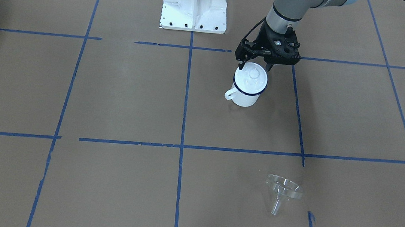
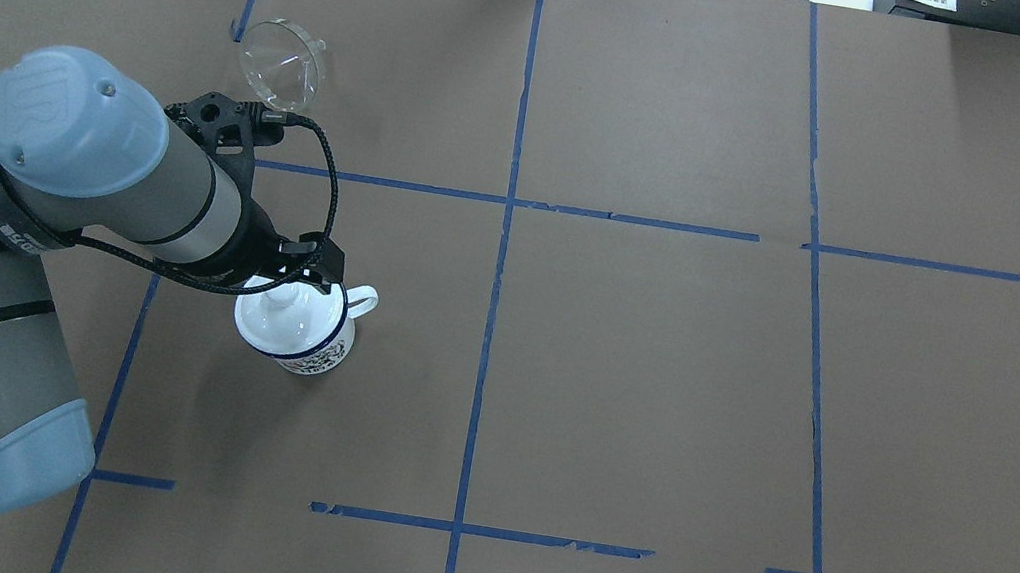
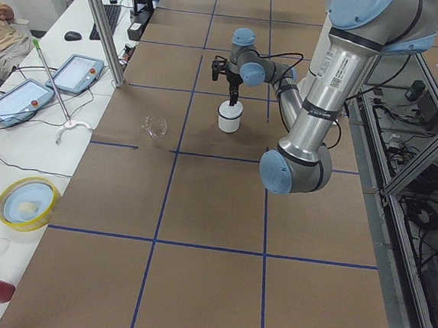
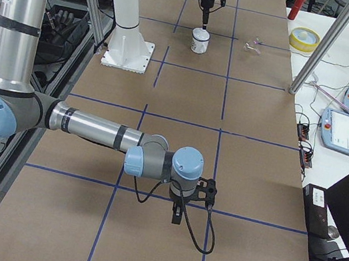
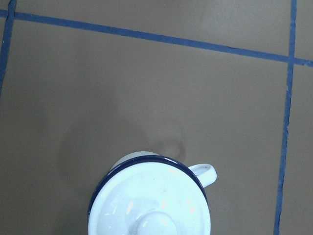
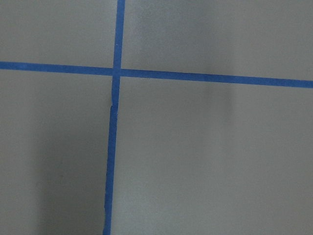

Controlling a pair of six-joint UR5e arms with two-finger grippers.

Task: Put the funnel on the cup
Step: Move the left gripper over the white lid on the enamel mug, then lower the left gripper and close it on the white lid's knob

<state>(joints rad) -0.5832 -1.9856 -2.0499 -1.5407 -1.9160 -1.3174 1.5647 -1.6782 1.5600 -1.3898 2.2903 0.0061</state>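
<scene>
The cup is a white enamel mug with a dark blue rim, standing upright with its handle to one side. A round white knobbed lid sits on it. My left gripper is open just above the lid, one finger on each side, holding nothing. The clear funnel lies on its side on the brown paper, well away from the cup; it also shows in the overhead view. My right gripper hangs over bare table far from both; I cannot tell if it is open.
The robot's white base plate stands near the cup. A yellow bowl, tablets and a metal pole are on the side bench beyond the table edge. Blue tape lines cross the brown paper.
</scene>
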